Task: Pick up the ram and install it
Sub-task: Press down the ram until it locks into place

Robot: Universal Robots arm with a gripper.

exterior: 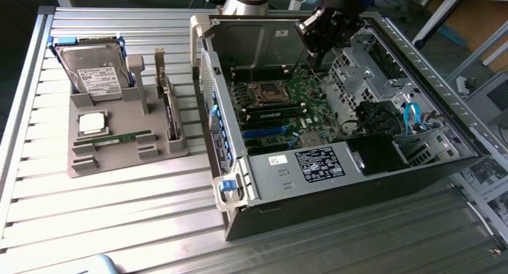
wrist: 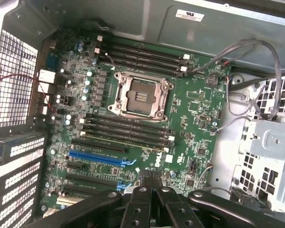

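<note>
One ram [exterior: 121, 138] lies in the desk's holder; the tool [wrist: 151, 183], pressed together and empty, should open before reaching.

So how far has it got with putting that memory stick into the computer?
Nothing looks installed yet. The ram lies in the grey holder beside the case. The gripper, shut and holding nothing, hangs over the motherboard. Picking up and fitting the stick are both left.
</note>
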